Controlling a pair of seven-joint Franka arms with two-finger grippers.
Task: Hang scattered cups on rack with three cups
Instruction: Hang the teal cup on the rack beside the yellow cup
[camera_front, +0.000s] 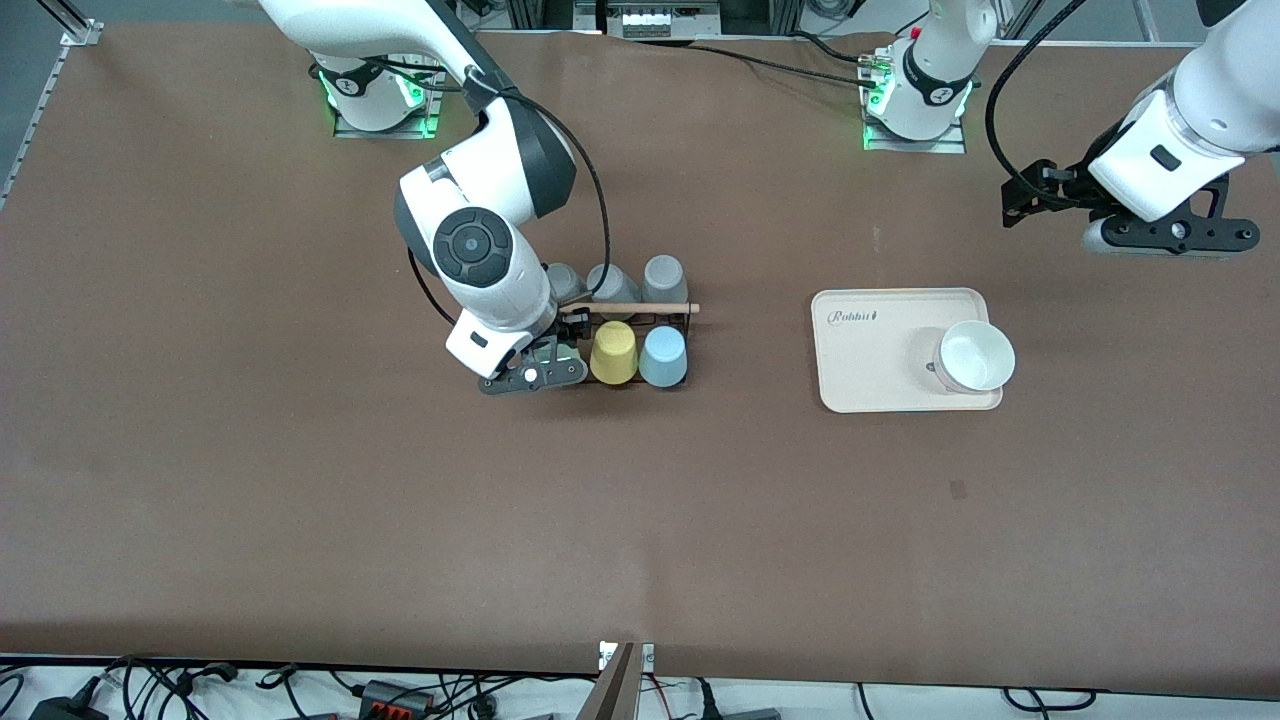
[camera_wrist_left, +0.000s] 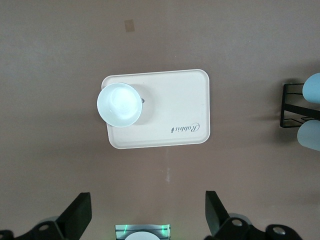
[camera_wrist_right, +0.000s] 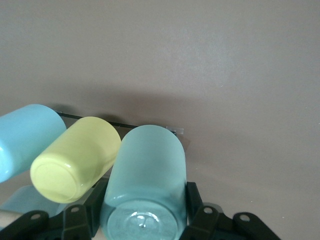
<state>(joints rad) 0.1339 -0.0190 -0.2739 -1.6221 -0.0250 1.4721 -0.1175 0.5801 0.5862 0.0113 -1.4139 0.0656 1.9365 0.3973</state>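
Note:
The black wire rack with its wooden rod stands mid-table. The light blue cup hangs on its side nearer the front camera, next to a yellow cup. My right gripper is at the rack's end toward the right arm, beside the yellow cup. In the right wrist view it is shut on the sage green cup, which lies beside the yellow cup and the light blue cup. The hand hides the green cup in the front view. My left gripper waits open and empty above the table; it also shows in the left wrist view.
Three grey cups hang on the rack's side farther from the front camera. A cream tray holding a white bowl lies toward the left arm's end; the tray and the bowl also show in the left wrist view.

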